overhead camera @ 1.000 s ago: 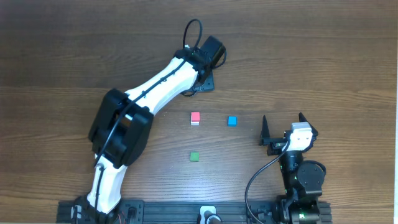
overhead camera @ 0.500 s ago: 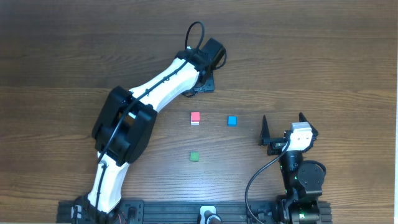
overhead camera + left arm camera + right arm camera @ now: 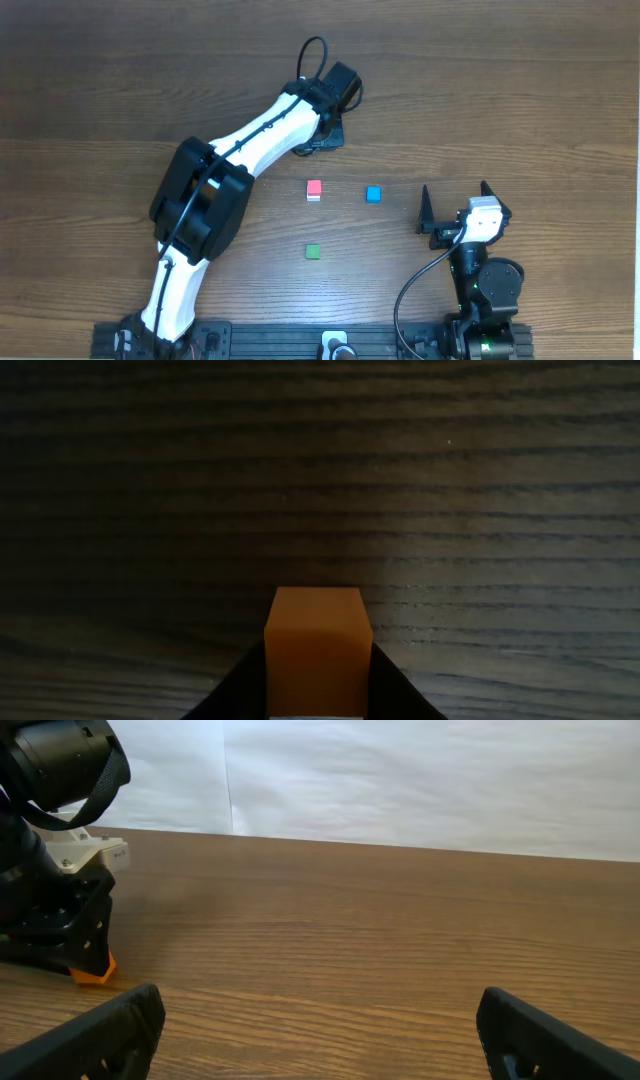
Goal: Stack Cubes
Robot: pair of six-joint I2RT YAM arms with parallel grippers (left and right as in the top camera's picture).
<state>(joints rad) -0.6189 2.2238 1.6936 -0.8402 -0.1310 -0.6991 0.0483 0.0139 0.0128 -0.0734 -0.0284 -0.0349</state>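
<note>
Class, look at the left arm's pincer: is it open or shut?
The left pincer is shut on the orange cube: the wrist view shows its fingers pressed against the cube's two sides.

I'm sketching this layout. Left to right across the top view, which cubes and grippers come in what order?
Order: pink cube → blue cube → right gripper. Left out: green cube and left gripper with its orange cube, which line up with the pink cube.
</note>
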